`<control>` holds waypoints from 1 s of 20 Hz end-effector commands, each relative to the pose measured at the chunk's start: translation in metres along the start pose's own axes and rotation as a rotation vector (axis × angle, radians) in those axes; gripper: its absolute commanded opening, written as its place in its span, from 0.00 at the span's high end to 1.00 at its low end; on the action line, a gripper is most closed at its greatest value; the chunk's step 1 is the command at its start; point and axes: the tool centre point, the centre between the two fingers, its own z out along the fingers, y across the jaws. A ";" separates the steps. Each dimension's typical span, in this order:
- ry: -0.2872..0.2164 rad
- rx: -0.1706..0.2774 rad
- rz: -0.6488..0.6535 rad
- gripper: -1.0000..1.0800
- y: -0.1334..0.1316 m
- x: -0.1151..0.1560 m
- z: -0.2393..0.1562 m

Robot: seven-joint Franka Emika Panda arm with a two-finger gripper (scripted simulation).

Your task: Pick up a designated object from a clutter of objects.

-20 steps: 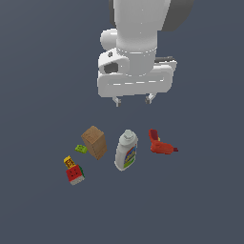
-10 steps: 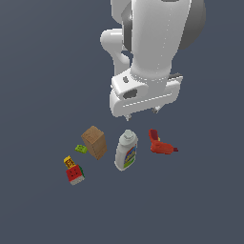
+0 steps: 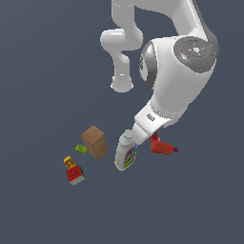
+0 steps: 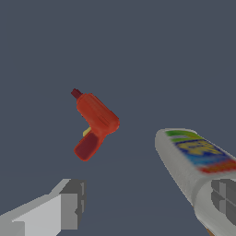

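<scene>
Looking through the wrist view, the gripper [image 4: 143, 203] shows two fingers spread wide with nothing between them; one finger [image 4: 69, 203] stands near the drill [image 4: 94, 122], the other overlaps the bottle [image 4: 193, 159]. Beyond them the drill lies alone on the surface [image 4: 138, 55], L-shaped, nozzle pointing away. The exterior view hides the fingers behind the arm's wrist, but shows the drill [image 3: 161, 146] partly covered, just beside the bottle [image 3: 126, 151], then the box [image 3: 94, 141], green brick [image 3: 81, 149] and block [image 3: 74, 170] farther toward that view's left.
</scene>
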 end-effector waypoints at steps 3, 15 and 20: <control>-0.044 0.028 -0.160 0.00 -0.013 0.022 0.031; -0.136 0.133 -0.566 0.00 -0.055 0.066 0.121; -0.157 0.174 -0.690 0.00 -0.070 0.076 0.150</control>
